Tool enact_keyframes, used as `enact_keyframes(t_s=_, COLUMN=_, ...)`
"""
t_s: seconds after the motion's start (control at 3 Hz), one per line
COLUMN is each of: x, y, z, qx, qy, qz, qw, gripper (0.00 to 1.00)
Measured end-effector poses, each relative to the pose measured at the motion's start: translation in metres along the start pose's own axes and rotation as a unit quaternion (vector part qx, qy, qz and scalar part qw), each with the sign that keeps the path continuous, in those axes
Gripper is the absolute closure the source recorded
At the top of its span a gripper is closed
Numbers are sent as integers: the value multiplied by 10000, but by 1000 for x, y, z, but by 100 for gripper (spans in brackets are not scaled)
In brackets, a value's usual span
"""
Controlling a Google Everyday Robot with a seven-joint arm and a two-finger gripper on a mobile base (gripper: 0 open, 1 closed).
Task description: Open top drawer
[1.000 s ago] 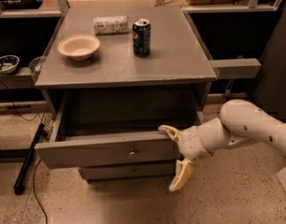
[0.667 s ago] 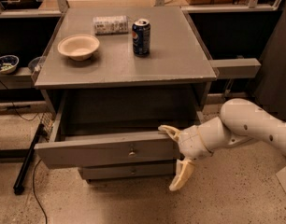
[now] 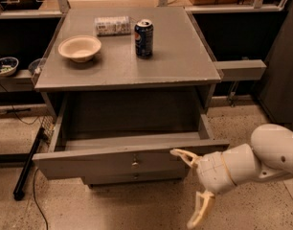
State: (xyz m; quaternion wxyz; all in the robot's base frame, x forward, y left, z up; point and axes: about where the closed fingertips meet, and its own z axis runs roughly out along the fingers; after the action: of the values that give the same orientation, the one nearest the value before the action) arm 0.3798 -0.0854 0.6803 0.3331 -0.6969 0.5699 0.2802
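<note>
The top drawer (image 3: 98,163) of the grey cabinet stands pulled far out, its inside dark and bare as far as I see. Its flat grey front carries a small round metal knob (image 3: 134,164) at centre. A slimmer drawer front (image 3: 137,177) shows just below it. My gripper (image 3: 189,186) is at the lower right, in front of the drawer's right end, on a white arm. Its cream fingers (image 3: 184,155) are spread wide apart, one near the drawer front's right part, the other pointing down toward the floor. It holds nothing.
On the cabinet top (image 3: 180,56) stand a cream bowl (image 3: 80,48), a blue soda can (image 3: 143,38) and a can lying on its side (image 3: 112,25). A dark pole (image 3: 29,164) and cable lie on the floor at left. Shelves with a small bowl (image 3: 5,66) are at far left.
The arm has shifted slightly; the drawer stays open and the gripper stays open near the drawer's right end.
</note>
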Motion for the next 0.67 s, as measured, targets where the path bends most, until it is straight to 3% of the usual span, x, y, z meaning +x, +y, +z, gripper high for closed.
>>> enact_keyframes(t_s=0.33, x=-12, y=37, z=-20, qx=20, qy=-69, qz=-156, qw=9999, gripper=0)
enact_keyframes(t_s=0.67, x=-12, y=37, z=-20, qx=20, qy=-69, qz=-156, qw=9999, gripper=0)
